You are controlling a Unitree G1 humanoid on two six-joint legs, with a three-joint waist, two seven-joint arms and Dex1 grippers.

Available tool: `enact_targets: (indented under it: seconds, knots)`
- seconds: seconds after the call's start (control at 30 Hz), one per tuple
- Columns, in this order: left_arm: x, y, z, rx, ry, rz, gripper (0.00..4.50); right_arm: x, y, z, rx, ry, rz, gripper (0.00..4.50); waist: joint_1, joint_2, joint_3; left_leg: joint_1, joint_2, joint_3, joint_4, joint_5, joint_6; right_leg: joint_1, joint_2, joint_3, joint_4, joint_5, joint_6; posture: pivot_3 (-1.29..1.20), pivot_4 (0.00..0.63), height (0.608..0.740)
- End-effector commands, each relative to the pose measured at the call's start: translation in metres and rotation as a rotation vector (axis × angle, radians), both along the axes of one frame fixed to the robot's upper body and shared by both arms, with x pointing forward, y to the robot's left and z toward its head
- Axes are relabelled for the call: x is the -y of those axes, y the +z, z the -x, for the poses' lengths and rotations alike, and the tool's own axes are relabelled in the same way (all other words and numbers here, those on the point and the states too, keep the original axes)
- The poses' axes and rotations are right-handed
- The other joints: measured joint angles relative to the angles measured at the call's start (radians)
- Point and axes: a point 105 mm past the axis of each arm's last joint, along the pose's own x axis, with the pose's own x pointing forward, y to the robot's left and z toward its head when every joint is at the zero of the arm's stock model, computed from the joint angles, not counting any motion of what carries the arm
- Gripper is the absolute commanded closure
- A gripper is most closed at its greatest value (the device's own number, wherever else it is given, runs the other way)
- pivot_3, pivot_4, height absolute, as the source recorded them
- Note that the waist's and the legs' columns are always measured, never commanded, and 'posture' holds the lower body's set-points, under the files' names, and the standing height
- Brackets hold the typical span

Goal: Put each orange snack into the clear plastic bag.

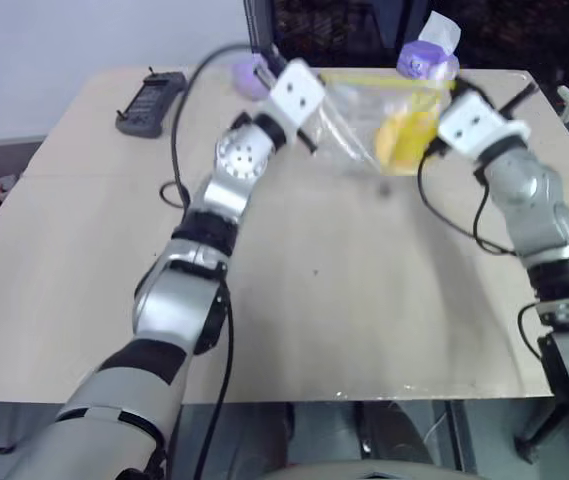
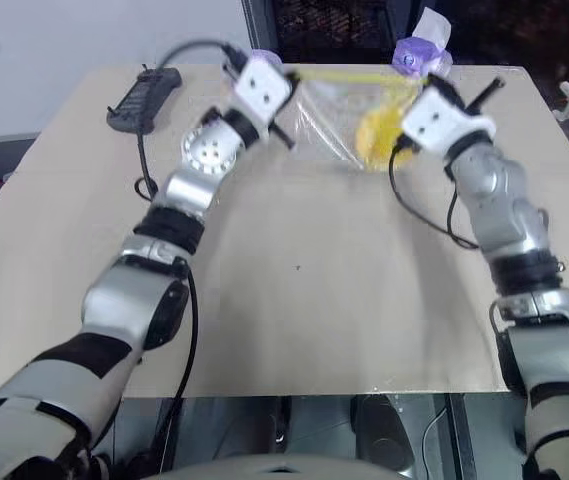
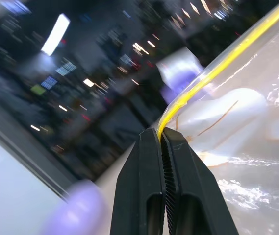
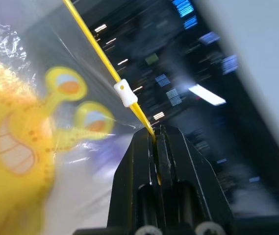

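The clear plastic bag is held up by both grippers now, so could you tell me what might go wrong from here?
1. The left gripper and right gripper each pinch only the thin yellow zip strip; the clear plastic bag could slip free.
2. The orange snack weighs down the bag's bottom; the bag could swing or tear.
3. The purple items sit close behind; the bag could knock them.

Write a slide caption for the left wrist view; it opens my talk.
Left tool shut on the clear plastic bag at its yellow zip strip.
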Motion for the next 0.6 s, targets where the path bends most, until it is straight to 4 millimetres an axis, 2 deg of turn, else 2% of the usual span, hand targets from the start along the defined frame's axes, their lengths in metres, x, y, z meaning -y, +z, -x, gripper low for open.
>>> enact_targets:
  seconds: [0.03,0.13,0.17,0.27,0.33,0.4,0.5,0.57,0.6]
  knots:
    - [-0.027,-0.015,0.018,-0.005,-0.014,-0.008,4.50,-0.006,-0.011,0.029,-0.123,0.140,-0.028,4.41,-0.007,0.000,0.000,0.000,0.000,0.001,0.001,0.000,0.000,-0.001,0.000,0.000,0.004,0.000,0.000,0.00,0.150,0.740]
    - [-0.035,-0.029,0.043,-0.032,-0.066,-0.021,4.50,-0.015,-0.023,0.049,-0.200,0.211,-0.033,4.41,-0.018,0.001,0.000,0.002,0.001,0.000,-0.001,0.000,0.000,-0.001,0.000,0.000,0.005,0.000,0.000,0.00,0.150,0.740]
    - [-0.036,-0.035,0.057,-0.057,-0.111,-0.029,4.50,-0.020,-0.030,0.058,-0.264,0.261,-0.053,4.41,-0.021,0.001,0.001,0.002,0.001,0.000,-0.001,0.000,0.000,-0.001,0.001,0.001,0.005,0.000,0.000,0.00,0.150,0.740]
    - [-0.034,-0.064,0.103,-0.218,-0.266,-0.083,4.50,-0.031,-0.058,0.086,-0.505,0.386,-0.070,4.41,-0.017,0.001,0.001,0.006,0.001,-0.003,0.001,0.000,0.000,0.001,0.000,0.004,0.006,0.000,0.000,0.00,0.150,0.740]
    - [-0.036,-0.080,0.123,-0.325,-0.311,-0.111,4.50,-0.032,-0.072,0.099,-0.618,0.414,-0.059,4.41,-0.009,0.001,0.002,0.012,0.001,-0.003,0.003,-0.001,0.001,0.008,0.001,0.002,0.007,0.001,-0.001,0.00,0.150,0.740]
    - [-0.041,-0.091,0.133,-0.396,-0.308,-0.115,3.85,-0.030,-0.085,0.105,-0.682,0.415,-0.062,4.50,0.009,0.002,0.004,0.026,0.001,-0.002,0.002,-0.003,0.005,0.024,0.001,0.001,0.005,0.001,-0.001,0.00,0.150,0.740]
    - [-0.057,-0.115,0.148,-0.525,-0.281,-0.167,2.63,-0.025,-0.106,0.113,-0.785,0.408,-0.067,3.62,0.026,0.002,0.005,0.041,0.001,-0.002,0.001,-0.003,0.005,0.037,0.002,0.001,0.005,0.001,-0.002,0.00,0.150,0.740]
    - [-0.070,-0.128,0.163,-0.634,-0.278,-0.168,1.69,-0.015,-0.117,0.126,-0.897,0.415,-0.085,2.75,0.031,0.002,0.006,0.044,0.003,-0.002,0.001,-0.003,0.005,0.040,0.004,0.000,0.005,0.001,-0.002,0.00,0.150,0.740]
    - [-0.073,-0.129,0.168,-0.661,-0.281,-0.160,1.22,-0.012,-0.119,0.130,-0.926,0.421,-0.090,2.75,0.033,0.002,0.006,0.044,0.003,-0.002,0.001,-0.003,0.005,0.039,0.004,0.000,0.005,0.001,-0.002,0.00,0.150,0.740]
